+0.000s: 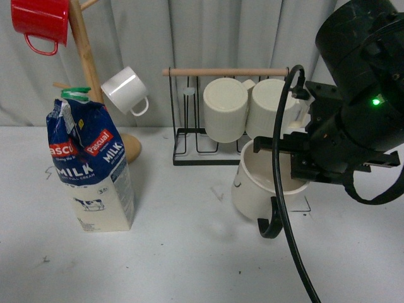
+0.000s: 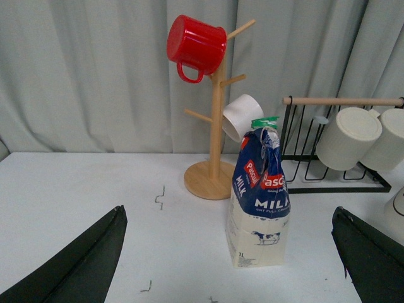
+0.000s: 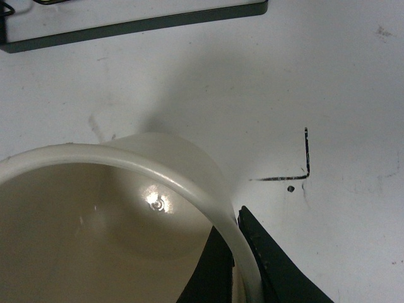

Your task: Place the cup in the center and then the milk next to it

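Jaws of the right gripper (image 1: 297, 173) clamp the wide cream-white, black-handled cup (image 1: 252, 196) at its rim. Centre lies leftward, toward the blue-topped milk carton (image 1: 91, 170)

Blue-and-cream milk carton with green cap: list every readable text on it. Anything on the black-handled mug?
"Pascual": red labels on the tall dark blue and cream milk carton.
"MILK": white letters on its blue part.
"1L": low on its cream base, left wrist view.
Small line under "MILK": too small to read.
On the large cream-white mug with black handle: nothing readable.
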### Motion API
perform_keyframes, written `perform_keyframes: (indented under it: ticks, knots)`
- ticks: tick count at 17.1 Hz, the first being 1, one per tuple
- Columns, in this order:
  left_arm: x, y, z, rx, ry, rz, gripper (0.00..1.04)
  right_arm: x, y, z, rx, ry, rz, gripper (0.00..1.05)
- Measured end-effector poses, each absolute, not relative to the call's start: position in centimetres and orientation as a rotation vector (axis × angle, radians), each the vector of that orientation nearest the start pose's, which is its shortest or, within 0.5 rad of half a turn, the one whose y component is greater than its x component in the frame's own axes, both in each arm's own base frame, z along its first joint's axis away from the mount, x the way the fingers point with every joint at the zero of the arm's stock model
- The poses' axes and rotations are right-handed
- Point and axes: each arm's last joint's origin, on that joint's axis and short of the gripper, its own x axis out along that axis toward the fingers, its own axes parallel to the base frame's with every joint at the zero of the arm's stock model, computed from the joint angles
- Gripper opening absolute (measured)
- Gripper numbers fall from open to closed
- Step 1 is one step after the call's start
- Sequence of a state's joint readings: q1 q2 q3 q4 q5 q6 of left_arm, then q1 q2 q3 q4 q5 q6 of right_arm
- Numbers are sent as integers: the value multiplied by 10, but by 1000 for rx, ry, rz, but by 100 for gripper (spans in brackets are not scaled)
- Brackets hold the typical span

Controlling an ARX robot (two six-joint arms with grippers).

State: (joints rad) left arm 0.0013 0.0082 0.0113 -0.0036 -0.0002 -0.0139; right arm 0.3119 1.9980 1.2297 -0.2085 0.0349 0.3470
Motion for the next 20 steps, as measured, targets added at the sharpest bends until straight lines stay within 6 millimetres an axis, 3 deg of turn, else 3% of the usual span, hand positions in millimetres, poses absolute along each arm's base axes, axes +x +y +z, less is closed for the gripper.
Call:
perform_keyframes:
  ticks: [4, 8, 17, 18, 20]
  knots:
    - [98, 0, 166, -14, 1, 2, 98, 393, 141, 122, 113, 1056, 99, 3]
    - [98, 0, 166, -14, 1, 2, 98, 415, 156, 128, 79, 1063, 127, 3]
    - [98, 0, 166, -14, 0, 2, 98, 419, 160, 118, -17, 1153, 157, 3]
    - [98, 0, 166, -14, 0, 2, 98, 420, 160, 119, -25, 1151, 162, 4]
    - [98, 0, 166, -14, 0, 2, 98, 423, 161, 123, -21, 1138, 168, 23]
